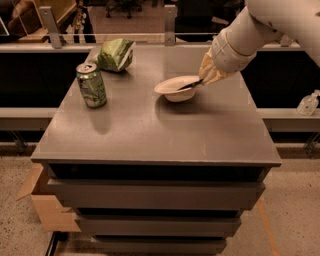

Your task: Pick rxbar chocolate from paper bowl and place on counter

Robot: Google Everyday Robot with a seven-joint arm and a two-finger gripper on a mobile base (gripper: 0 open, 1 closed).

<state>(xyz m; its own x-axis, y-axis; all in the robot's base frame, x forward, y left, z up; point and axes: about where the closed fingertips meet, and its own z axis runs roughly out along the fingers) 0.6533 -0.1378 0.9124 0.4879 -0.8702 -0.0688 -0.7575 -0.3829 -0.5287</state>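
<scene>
Paper bowl (170, 93) sits on tabletop (150, 131), rxbar chocolate (186, 86) showing as a dark strip at its right rim. Gripper (199, 82) at that rim; whether it grips, cannot tell. Green can (91, 85) and snack bag (116, 54) stand close together, left

Claw (199, 83) at matt paper bowl (174, 96), smooth counter (165, 135), glossy metal can (91, 86)

Speckled floor (292, 220), cardboard box (47, 210), dim room, perhaps chairs (122, 6) behind
</scene>
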